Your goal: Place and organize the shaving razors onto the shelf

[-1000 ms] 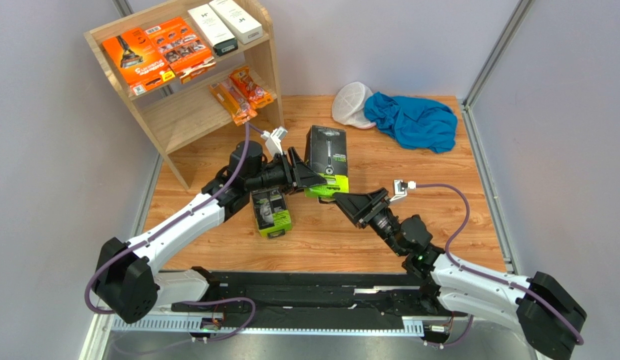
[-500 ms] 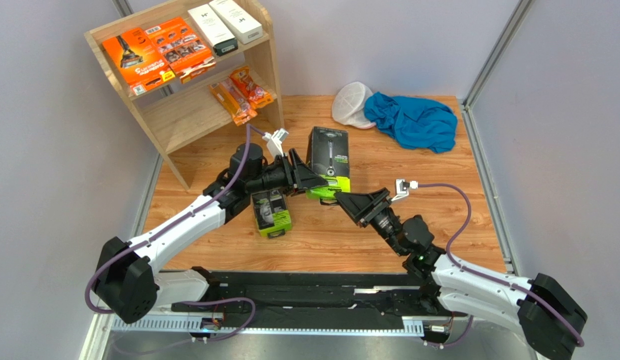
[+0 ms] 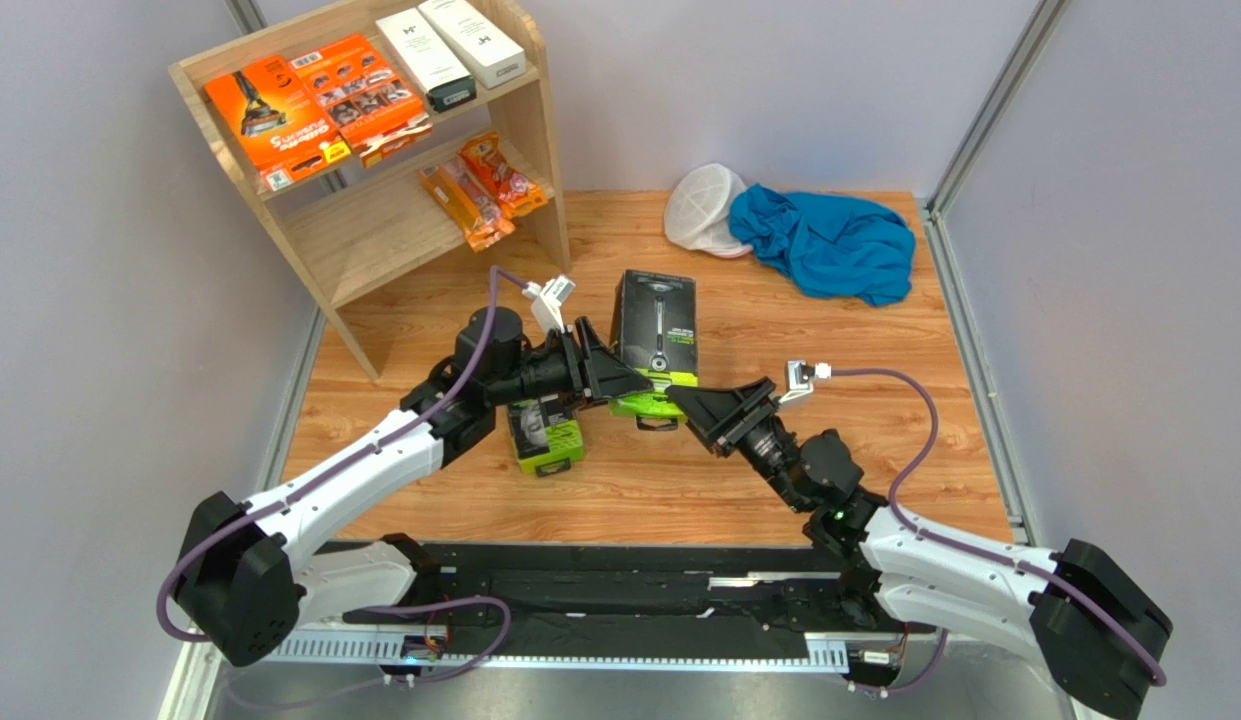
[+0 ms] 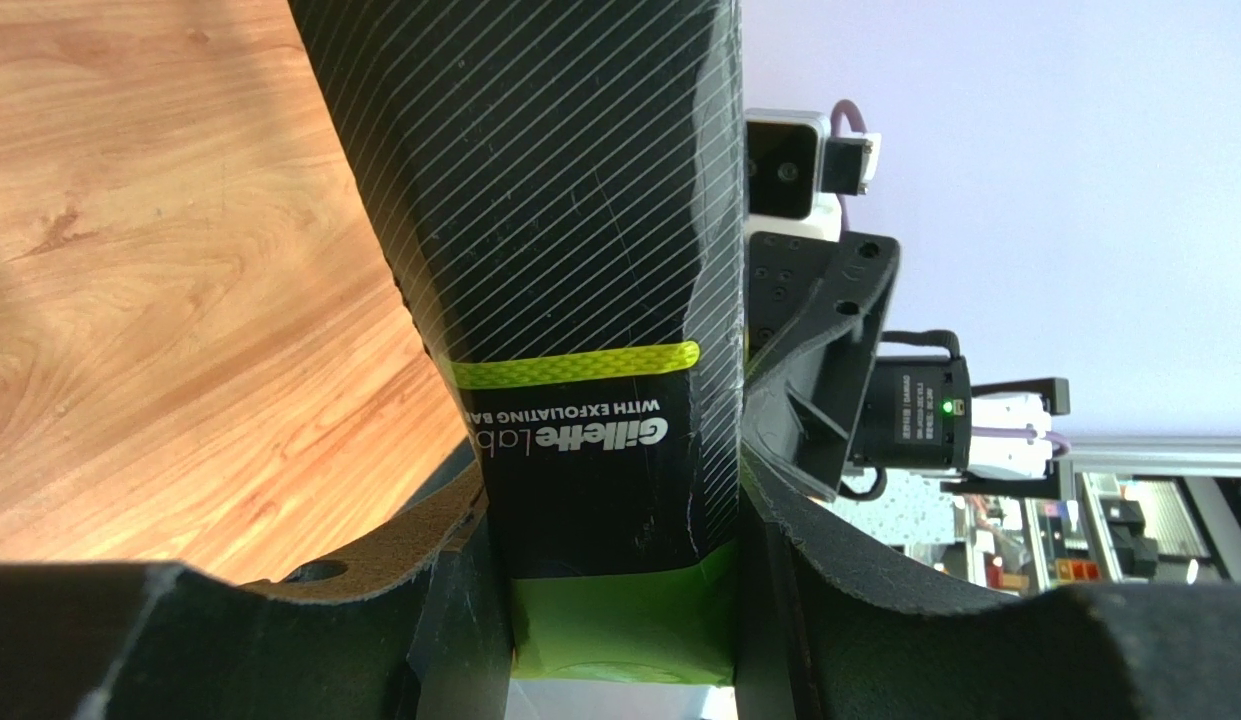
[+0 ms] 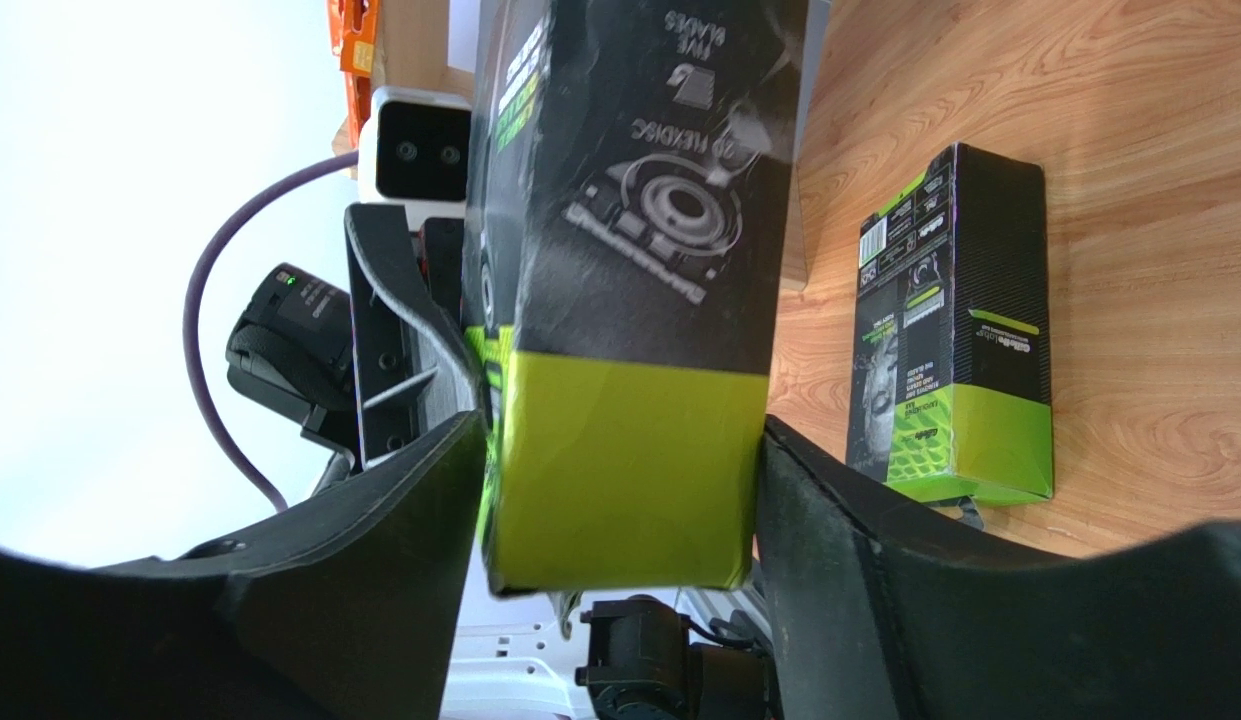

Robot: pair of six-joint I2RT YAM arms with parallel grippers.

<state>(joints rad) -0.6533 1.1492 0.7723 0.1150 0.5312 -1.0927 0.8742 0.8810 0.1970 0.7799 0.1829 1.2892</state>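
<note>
A black-and-lime razor pack [image 3: 653,333] [image 4: 566,225] [image 5: 641,300] is held above the wooden floor between both arms. My left gripper [image 3: 611,372] [image 4: 619,600] is shut on its lime end from the left. My right gripper [image 3: 689,402] [image 5: 619,510] meets it from the right, both fingers against the same lime end. A second black-and-lime pack [image 3: 547,435] [image 5: 957,330] lies flat on the floor under the left wrist. The shelf [image 3: 544,113] stands at the back left. Flat orange packs [image 3: 303,102] and white boxes [image 3: 446,45] sit on its top tier, small orange packets [image 3: 484,188] on the lower one.
A blue cloth [image 3: 829,240] and a white mesh cap [image 3: 701,210] lie at the back right of the floor. Grey walls close in both sides. The left part of the shelf's lower tier [image 3: 356,233] is bare.
The right gripper has stayed at the pack's lime end and narrowed around it. The left arm has drawn the pack slightly toward me.
</note>
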